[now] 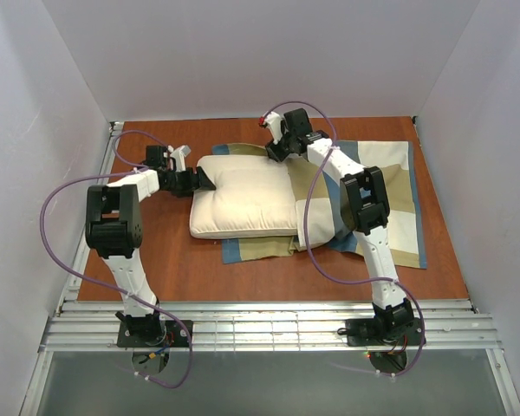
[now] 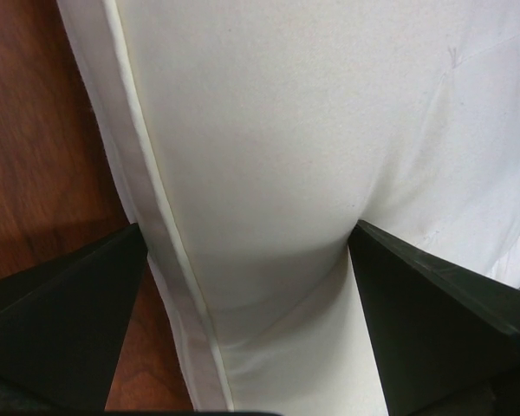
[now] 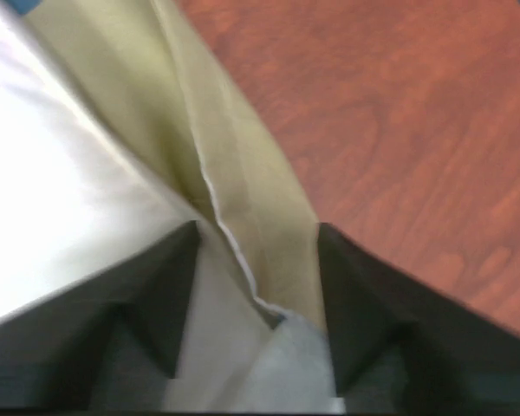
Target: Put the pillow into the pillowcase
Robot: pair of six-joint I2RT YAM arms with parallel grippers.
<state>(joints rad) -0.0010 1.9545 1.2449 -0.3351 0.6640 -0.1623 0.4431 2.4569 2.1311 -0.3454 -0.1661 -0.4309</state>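
The cream pillow point(image 1: 243, 199) lies in the middle of the table on top of the blue, tan and cream pillowcase point(image 1: 390, 208). Its heart mark does not show. Pillowcase cloth overlaps the pillow's right end beneath my right arm. My left gripper point(image 1: 205, 179) is at the pillow's left edge. In the left wrist view its jaws point(image 2: 247, 251) pinch the pillow's seamed edge point(image 2: 269, 130). My right gripper point(image 1: 273, 152) is at the pillow's far right corner. In the right wrist view its fingers stand apart, with a tan fold of the pillowcase point(image 3: 243, 199) between them.
The brown wooden table point(image 1: 156, 269) is boxed in by white walls at the left, back and right. A metal rail point(image 1: 260, 325) runs along the near edge by the arm bases. Purple cables point(image 1: 48, 225) loop off both arms.
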